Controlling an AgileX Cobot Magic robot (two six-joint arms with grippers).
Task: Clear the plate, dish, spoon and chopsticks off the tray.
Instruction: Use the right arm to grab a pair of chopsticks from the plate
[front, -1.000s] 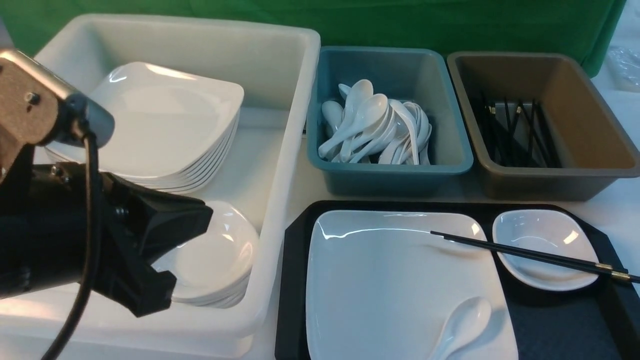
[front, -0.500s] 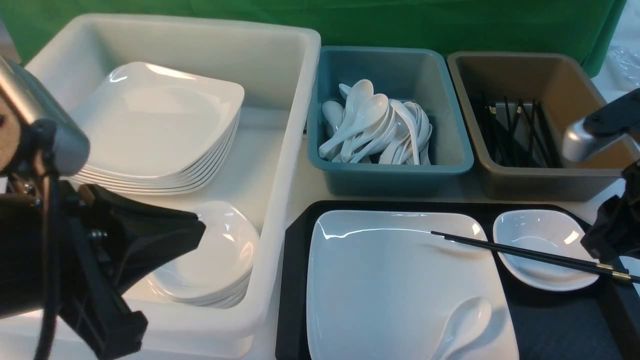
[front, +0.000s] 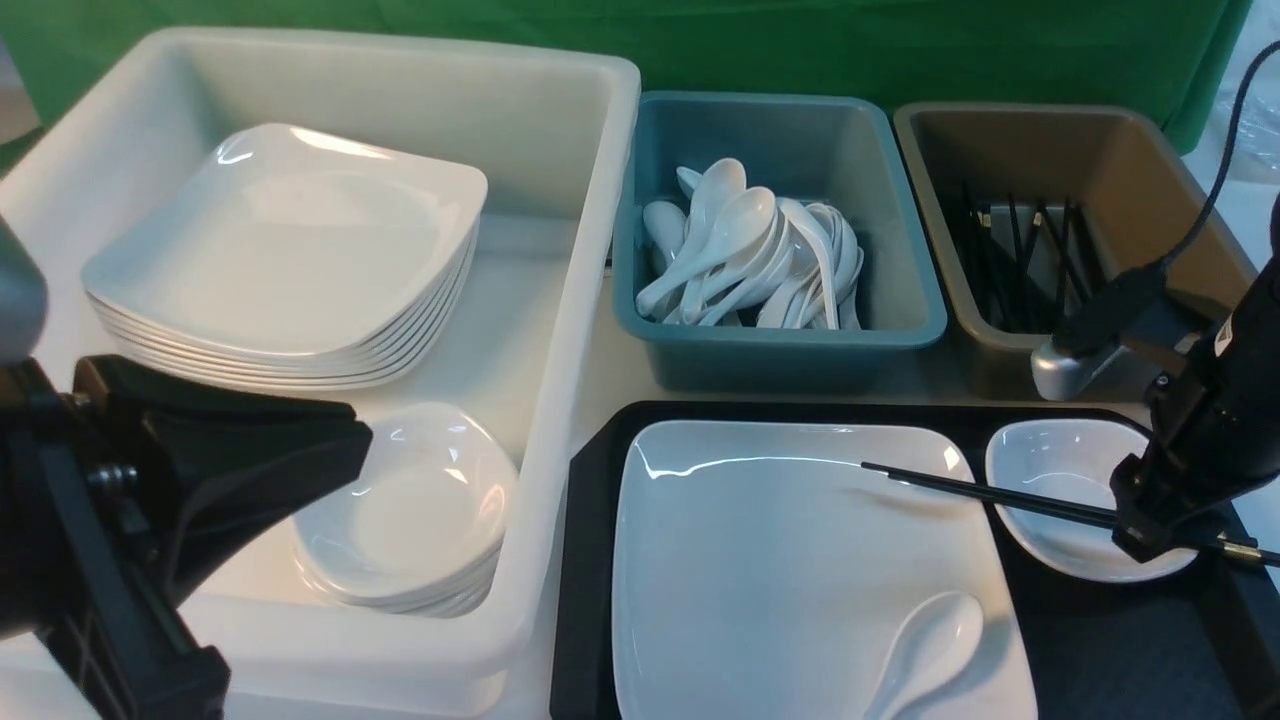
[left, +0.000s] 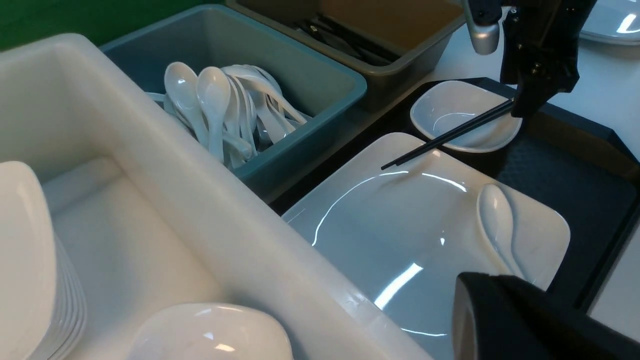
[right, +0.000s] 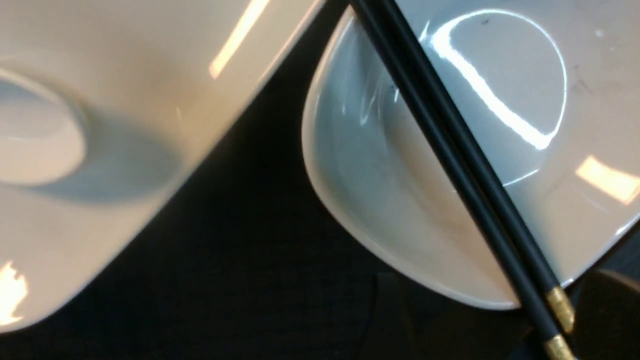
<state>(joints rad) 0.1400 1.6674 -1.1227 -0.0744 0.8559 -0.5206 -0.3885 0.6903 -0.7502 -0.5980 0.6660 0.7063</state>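
The black tray (front: 1110, 650) holds the large white plate (front: 780, 560) with the spoon (front: 925, 645) lying on its near right corner. The small dish (front: 1060, 470) sits on the tray to the plate's right. The chopsticks (front: 1000, 497) lie across the dish with their tips on the plate. My right gripper (front: 1160, 530) is open and low over the dish's right edge. Its fingers (right: 605, 315) straddle the chopsticks (right: 450, 145) near the gold bands. My left gripper (front: 275, 570) is closed and empty, above the white tub's near edge.
A white tub (front: 590, 200) at the left holds a stack of plates (front: 290, 250) and a stack of dishes (front: 410, 510). Behind the tray stand a teal bin (front: 780, 345) of spoons and a brown bin (front: 1150, 200) of black chopsticks.
My right arm has come in from the right and dropped onto the chopsticks over the dish. My left arm has drawn back toward the lower left.
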